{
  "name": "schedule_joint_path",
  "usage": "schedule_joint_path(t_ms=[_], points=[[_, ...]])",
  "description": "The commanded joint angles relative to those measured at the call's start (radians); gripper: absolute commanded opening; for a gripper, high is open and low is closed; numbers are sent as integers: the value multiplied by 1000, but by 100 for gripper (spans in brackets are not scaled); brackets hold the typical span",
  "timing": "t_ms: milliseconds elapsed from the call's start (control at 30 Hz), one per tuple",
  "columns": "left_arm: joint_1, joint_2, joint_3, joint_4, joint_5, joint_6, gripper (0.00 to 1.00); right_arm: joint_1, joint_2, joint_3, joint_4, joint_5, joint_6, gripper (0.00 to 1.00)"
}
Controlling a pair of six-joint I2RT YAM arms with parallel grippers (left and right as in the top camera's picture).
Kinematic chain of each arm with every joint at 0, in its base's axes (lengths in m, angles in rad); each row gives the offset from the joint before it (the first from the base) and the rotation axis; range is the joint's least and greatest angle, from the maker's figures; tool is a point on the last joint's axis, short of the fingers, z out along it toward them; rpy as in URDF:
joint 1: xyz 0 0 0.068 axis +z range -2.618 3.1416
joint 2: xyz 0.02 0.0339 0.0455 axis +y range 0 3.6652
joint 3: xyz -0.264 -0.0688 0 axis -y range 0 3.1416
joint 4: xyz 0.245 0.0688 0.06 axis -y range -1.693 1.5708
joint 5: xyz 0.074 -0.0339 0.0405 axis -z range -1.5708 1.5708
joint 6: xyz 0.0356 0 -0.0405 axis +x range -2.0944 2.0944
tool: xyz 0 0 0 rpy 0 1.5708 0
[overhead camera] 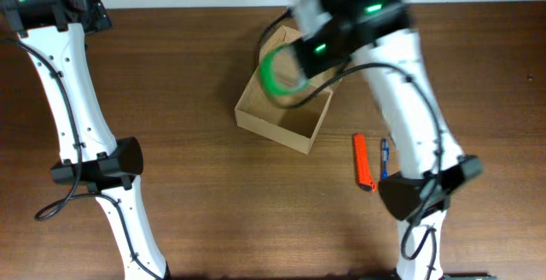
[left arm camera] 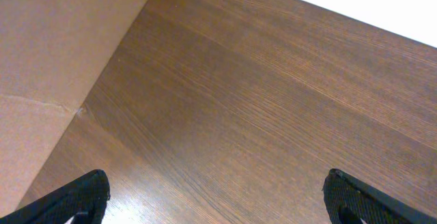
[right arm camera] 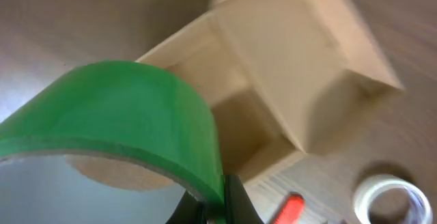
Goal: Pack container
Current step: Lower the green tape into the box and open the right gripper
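Note:
The container point(overhead camera: 281, 116) is a tan cardboard box, open, in the middle of the table; it also shows in the right wrist view point(right arm camera: 287, 80), with its flap lid raised at the back. My right gripper point(right arm camera: 215, 207) is shut on a green tape roll point(right arm camera: 130, 115) and holds it above the box's open top; in the overhead view the roll point(overhead camera: 275, 73) hangs over the box's far left corner. My left gripper point(left arm camera: 218, 200) is open and empty over bare table at the far left point(overhead camera: 51, 7), next to a tan cardboard surface point(left arm camera: 48, 67).
An orange cutter point(overhead camera: 364, 162) and a blue pen point(overhead camera: 385, 157) lie on the table right of the box. A clear tape roll point(right arm camera: 389, 200) lies near the cutter point(right arm camera: 290, 207) in the right wrist view.

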Motion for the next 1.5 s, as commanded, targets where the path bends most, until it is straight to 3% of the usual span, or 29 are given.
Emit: schedule_joint_path(t_ms=[0, 267, 733, 1467], points=[[3, -28, 8, -2, -4, 9, 100, 41, 17, -129, 45, 65, -65, 4], [3, -28, 8, -2, -4, 9, 100, 53, 27, -333, 185, 142, -23, 4], [3, -28, 8, -2, -4, 9, 100, 55, 74, -335, 337, 151, 19, 4], [3, -28, 8, -2, -4, 9, 100, 54, 218, -335, 417, 177, 68, 4]])
